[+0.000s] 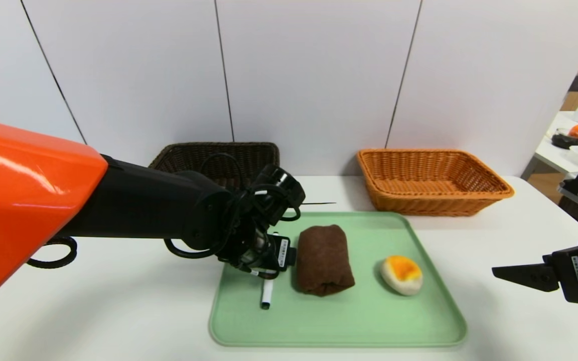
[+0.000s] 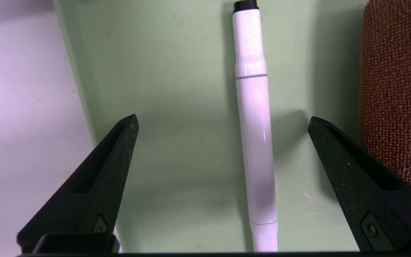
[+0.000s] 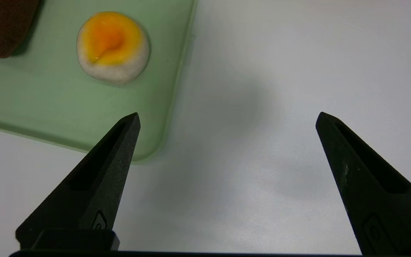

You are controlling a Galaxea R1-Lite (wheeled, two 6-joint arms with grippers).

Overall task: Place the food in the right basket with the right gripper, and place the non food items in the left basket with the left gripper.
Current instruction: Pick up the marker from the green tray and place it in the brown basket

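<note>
Your left end effector is positioned low over the left part of the green tray, its fingers spread wide and gripping nothing. The white marker pen lies on the tray between those fingers, apart from both; its black tip points to the near side. Just right of the pen, the rolled brown towel rests on the tray, close beside your left end effector's right finger; whether the two touch, you cannot tell. The bun, cream-white with an orange-yellow top, sits on the right part of the tray, well apart from the towel. Your right end effector is over the white counter, right of the tray, also open and without a load. At the far side of the counter stand two woven baskets: the dark brown basket on the left, partly hidden behind your left arm, and the orange-tan basket on the right, its visible interior containing no item.
</note>
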